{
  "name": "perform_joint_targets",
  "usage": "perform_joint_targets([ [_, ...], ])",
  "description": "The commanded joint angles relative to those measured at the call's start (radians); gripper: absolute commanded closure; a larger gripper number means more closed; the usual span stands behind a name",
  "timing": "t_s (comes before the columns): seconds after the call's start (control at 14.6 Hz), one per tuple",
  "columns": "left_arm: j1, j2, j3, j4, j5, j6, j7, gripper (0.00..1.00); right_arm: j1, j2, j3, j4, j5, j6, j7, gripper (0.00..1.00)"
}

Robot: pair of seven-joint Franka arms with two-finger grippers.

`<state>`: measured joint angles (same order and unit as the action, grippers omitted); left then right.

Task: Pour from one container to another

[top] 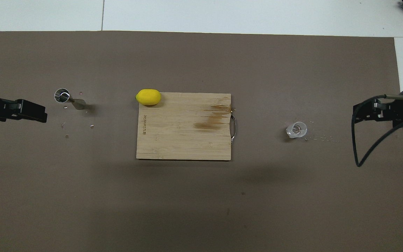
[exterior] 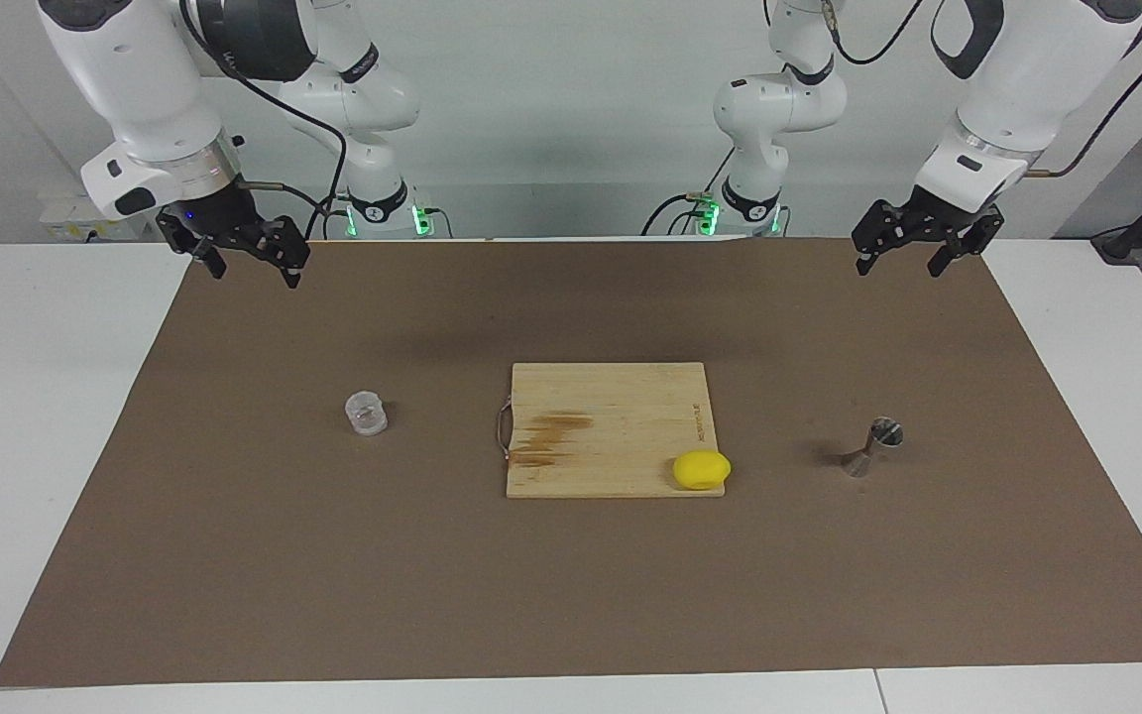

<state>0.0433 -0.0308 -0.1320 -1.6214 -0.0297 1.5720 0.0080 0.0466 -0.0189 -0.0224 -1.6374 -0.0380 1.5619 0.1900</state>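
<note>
The small clear squat cup (exterior: 366, 413) stands on the brown mat toward the right arm's end of the table; it also shows in the overhead view (top: 296, 129). The steel hourglass jigger (exterior: 873, 446) stands on the mat toward the left arm's end, also in the overhead view (top: 69, 99). My right gripper (exterior: 252, 270) hangs open and empty, raised over the mat's cup-side end, well apart from the cup. My left gripper (exterior: 900, 266) hangs open and empty, raised over the opposite end, apart from the jigger. Both arms wait.
A wooden cutting board (exterior: 591, 397) with a metal handle and a wet stain lies mid-mat between cup and jigger. A yellow lump (exterior: 701, 469) sits on its corner toward the jigger. Small droplets lie on the mat (top: 187, 196) by the cup and by the jigger.
</note>
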Motion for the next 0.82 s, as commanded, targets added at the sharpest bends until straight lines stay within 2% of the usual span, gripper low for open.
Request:
perform_joint_targets([
  [0.0,0.006,-0.009,0.000,0.000,-0.013,0.005,0.015,0.00,-0.010,-0.019,0.002,-0.022,0.010,0.009,-0.017,0.00],
  [0.75,-0.005,-0.015,0.000,-0.011,-0.013,0.011,0.010,0.00,-0.010,-0.019,0.002,-0.019,0.010,0.009,-0.017,0.00],
])
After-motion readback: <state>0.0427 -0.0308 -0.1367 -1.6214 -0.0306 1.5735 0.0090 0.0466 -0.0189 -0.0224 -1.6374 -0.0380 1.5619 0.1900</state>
